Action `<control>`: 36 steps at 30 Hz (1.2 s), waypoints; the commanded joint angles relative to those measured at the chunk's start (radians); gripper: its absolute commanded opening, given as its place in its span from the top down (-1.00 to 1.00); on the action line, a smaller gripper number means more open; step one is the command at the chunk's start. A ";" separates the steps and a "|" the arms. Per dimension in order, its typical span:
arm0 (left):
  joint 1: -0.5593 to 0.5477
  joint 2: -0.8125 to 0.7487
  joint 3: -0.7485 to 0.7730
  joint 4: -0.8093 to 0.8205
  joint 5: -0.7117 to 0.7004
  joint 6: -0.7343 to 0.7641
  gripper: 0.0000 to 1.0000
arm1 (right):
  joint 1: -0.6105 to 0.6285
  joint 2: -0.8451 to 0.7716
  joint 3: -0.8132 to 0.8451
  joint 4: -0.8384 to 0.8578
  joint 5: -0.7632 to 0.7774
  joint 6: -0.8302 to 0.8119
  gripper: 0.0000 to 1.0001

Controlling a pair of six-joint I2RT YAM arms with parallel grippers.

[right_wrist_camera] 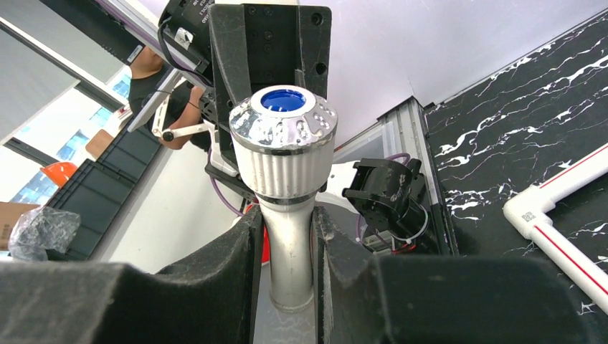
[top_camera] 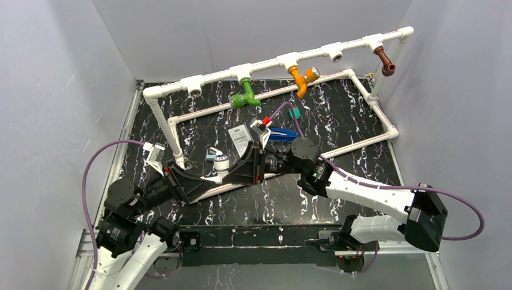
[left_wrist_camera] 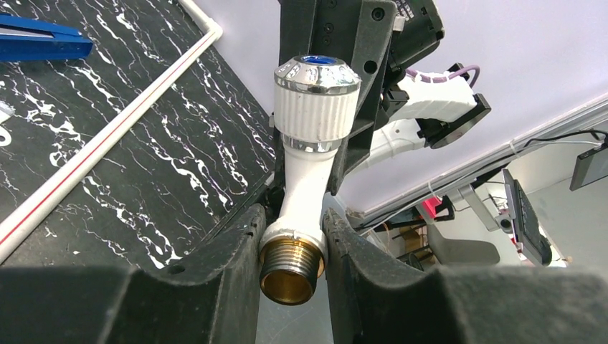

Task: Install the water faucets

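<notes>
marbled table; pipe frame; blue box

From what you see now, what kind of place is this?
Probably a robotics lab test cell: white panels enclose a black marbled table with a pipe frame, the left gripper and right gripper clamp one white faucet, and storage crates stand beyond.

The white faucet is showing smooth, glossy plastic; its ribbed knob is wearing a mirror-bright chrome-like cap, and its threaded end is gleaming like brass. The fingers of the left hand are looking matt black. The counter is shining black with white veining. The pipe frame is looking like smooth white plastic.
</notes>
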 commanded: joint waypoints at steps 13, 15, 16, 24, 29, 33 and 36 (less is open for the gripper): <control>-0.005 -0.030 -0.025 0.064 -0.007 -0.036 1.00 | 0.002 -0.043 -0.062 0.104 0.034 0.024 -0.16; -0.005 -0.030 -0.024 0.064 -0.008 -0.035 1.00 | 0.001 -0.052 -0.077 0.113 0.045 0.032 -0.18; -0.005 -0.030 -0.023 0.065 -0.008 -0.035 1.00 | 0.002 -0.057 -0.085 0.119 0.050 0.039 -0.18; -0.005 -0.018 -0.024 0.064 -0.014 -0.036 1.00 | 0.001 -0.059 -0.114 0.192 0.051 0.060 -0.15; -0.005 -0.011 -0.024 0.057 -0.020 -0.038 1.00 | 0.001 -0.056 -0.114 0.212 0.055 0.051 -0.11; -0.005 -0.004 -0.029 0.039 -0.034 -0.034 1.00 | 0.002 -0.046 -0.102 0.220 0.043 0.046 -0.07; -0.005 0.003 -0.030 0.027 -0.047 -0.030 1.00 | 0.001 -0.037 -0.098 0.223 0.038 0.047 -0.04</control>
